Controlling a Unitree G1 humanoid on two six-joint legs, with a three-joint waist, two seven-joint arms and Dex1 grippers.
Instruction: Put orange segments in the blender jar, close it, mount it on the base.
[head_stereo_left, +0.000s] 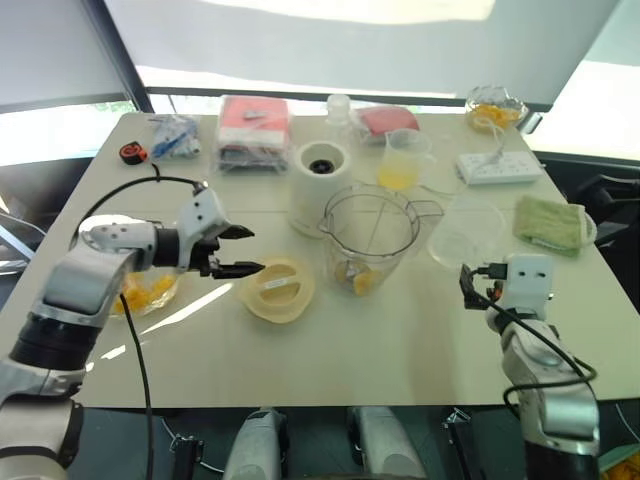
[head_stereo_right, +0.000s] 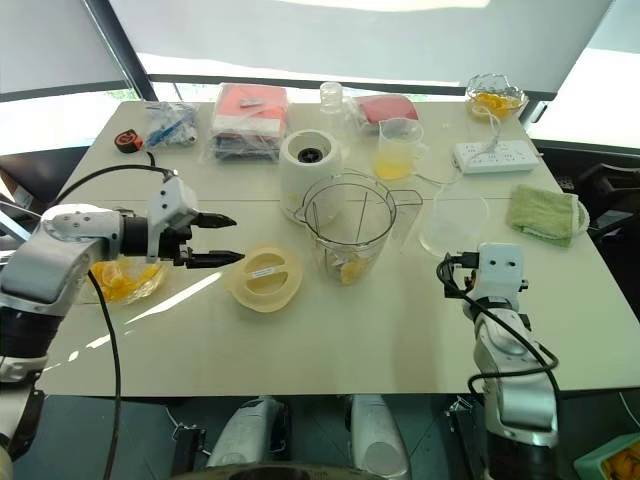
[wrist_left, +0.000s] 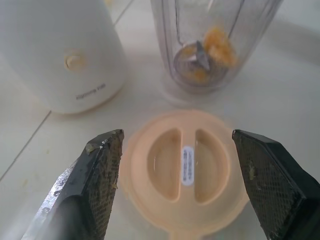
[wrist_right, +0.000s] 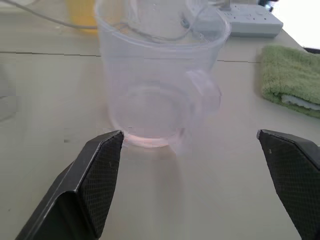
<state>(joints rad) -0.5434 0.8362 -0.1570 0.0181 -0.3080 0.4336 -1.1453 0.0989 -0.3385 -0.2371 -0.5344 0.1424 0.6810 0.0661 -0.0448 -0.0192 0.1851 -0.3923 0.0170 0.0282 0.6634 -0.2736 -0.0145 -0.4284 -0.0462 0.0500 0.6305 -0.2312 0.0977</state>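
1. The tall clear plastic blender jar (head_stereo_left: 368, 238) stands open on the worktop (head_stereo_left: 400, 340), just in front of the white cylindrical base (head_stereo_left: 322, 185), with orange segments (head_stereo_left: 362, 281) at its blades.
2. One pale yellow round lid (head_stereo_left: 276, 289) lies flat just left of the jar, directly ahead of the left gripper (head_stereo_left: 240, 250), whose jaws are wide and empty.
3. The right gripper (head_stereo_left: 468, 284), open and empty, sits right of the jar; the left arm is nearer the lid.

At frame centre the blender jar (head_stereo_left: 368, 238) stands on the worktop (head_stereo_left: 400, 340), orange segments (head_stereo_left: 364, 281) inside; the base (head_stereo_left: 322, 186) lies just upper left, the lid (head_stereo_left: 276, 289) lower left.
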